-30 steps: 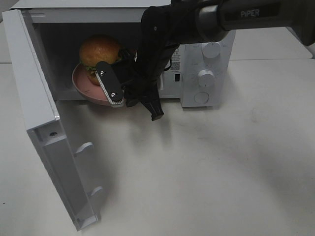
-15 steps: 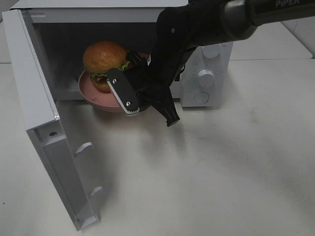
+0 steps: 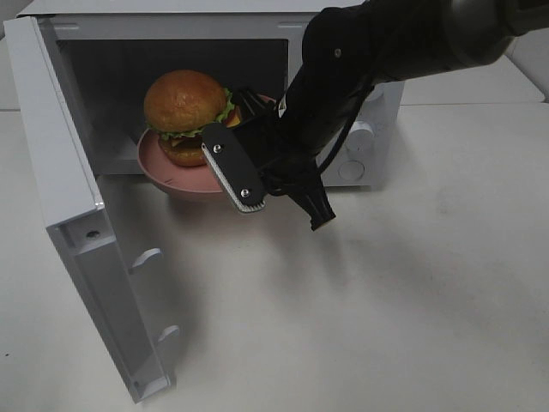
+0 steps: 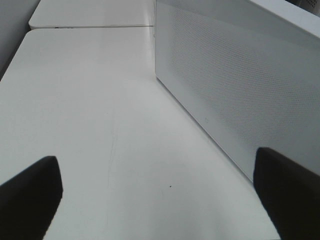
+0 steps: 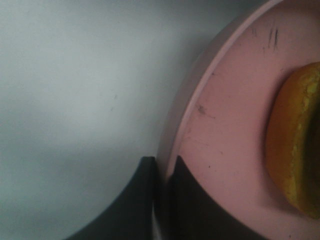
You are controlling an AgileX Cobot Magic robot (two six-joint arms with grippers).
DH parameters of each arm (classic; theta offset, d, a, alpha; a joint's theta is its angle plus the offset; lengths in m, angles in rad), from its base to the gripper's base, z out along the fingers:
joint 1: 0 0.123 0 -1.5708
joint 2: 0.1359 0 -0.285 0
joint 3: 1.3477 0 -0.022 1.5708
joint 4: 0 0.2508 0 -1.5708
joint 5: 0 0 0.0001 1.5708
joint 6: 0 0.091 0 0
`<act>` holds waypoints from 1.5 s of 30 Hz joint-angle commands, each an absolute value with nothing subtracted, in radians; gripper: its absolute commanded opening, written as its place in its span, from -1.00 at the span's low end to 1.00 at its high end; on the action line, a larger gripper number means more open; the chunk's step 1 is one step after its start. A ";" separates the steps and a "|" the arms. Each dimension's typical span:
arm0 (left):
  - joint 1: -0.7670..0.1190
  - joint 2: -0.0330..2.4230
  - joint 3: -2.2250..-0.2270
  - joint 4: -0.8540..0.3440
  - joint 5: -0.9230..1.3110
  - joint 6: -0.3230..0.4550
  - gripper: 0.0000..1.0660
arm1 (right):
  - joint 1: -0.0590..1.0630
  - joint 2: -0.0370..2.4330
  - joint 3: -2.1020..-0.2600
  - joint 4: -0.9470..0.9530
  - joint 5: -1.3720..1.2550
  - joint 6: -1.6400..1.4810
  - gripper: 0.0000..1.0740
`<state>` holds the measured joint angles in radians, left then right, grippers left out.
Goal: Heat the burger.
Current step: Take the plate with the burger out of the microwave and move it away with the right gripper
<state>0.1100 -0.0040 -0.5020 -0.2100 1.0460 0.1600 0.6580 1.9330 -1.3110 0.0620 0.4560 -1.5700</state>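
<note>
The burger point(image 3: 184, 103), with a golden bun, lettuce and patty, sits on a pink plate point(image 3: 182, 177) at the mouth of the open white microwave point(image 3: 171, 26). My right gripper point(image 3: 254, 110) reaches in from the right and is shut on the plate's right rim. In the right wrist view its dark fingers point(image 5: 142, 200) pinch the pink plate point(image 5: 225, 125) edge, with the burger point(image 5: 295, 150) just beyond. My left gripper point(image 4: 159, 192) is open and empty beside the microwave's open door; it is out of the exterior high view.
The microwave door point(image 3: 60, 154) hangs open to the left, reaching toward the table's front. Two knobs point(image 3: 358, 133) are on the microwave's right panel, partly behind my right arm. The white table point(image 3: 386, 300) spreads out in front.
My right gripper has moved right and toward the front, bringing the plate and burger with it to the microwave's opening.
</note>
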 commanded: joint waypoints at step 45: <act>0.113 -0.025 -0.498 -0.216 1.039 0.156 0.84 | 0.655 1.307 -0.654 0.088 0.224 -1.542 -1.00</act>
